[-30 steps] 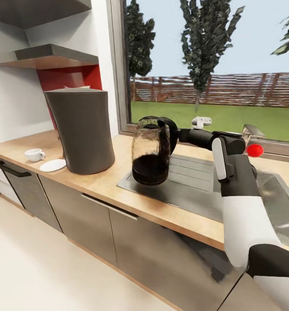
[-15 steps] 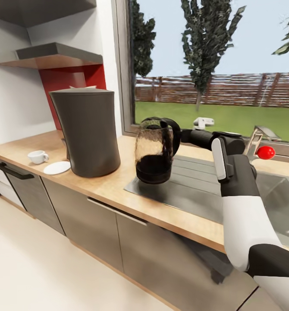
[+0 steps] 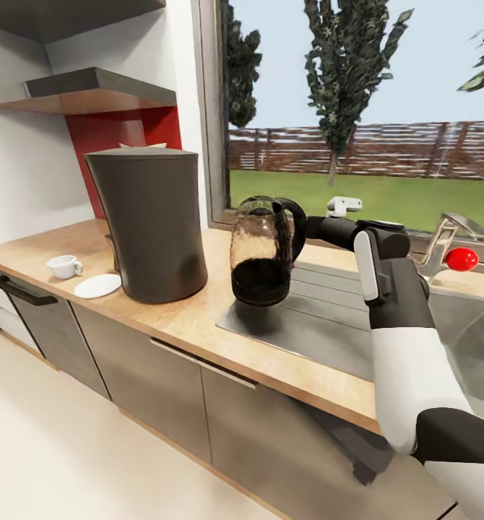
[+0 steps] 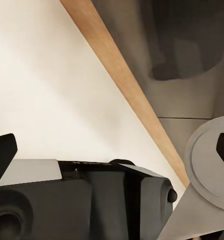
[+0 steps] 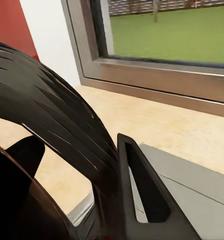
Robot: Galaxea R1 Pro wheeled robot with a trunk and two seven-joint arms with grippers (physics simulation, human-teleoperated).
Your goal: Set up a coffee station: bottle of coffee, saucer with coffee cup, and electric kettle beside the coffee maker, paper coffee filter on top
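Observation:
The tall dark grey coffee maker (image 3: 152,224) stands on the kitchen countertop (image 3: 191,318), with a pale sliver at its top rim. Right of it, my right gripper (image 3: 305,228) is shut on the black handle of the electric kettle (image 3: 261,251), which stays upright low over the steel drainboard. The handle (image 5: 56,125) runs between the fingers in the right wrist view. The white coffee cup (image 3: 62,266) sits on the counter just left of the empty saucer (image 3: 97,285). The kitchen shelf (image 3: 83,90) hangs above. The bottle of coffee is out of view. My left gripper (image 4: 112,150) is open over the floor.
A steel sink (image 3: 473,339) with a red-knobbed faucet (image 3: 461,258) lies right of the kettle, under a large window. Dark grey cabinet fronts (image 3: 141,368) run below the counter. Pale floor (image 3: 54,448) lies in front of them.
The whole view has shifted leftward along the counter. The kettle, still held by its handle, now sits a little closer to the coffee maker. Cup and saucer have not moved.

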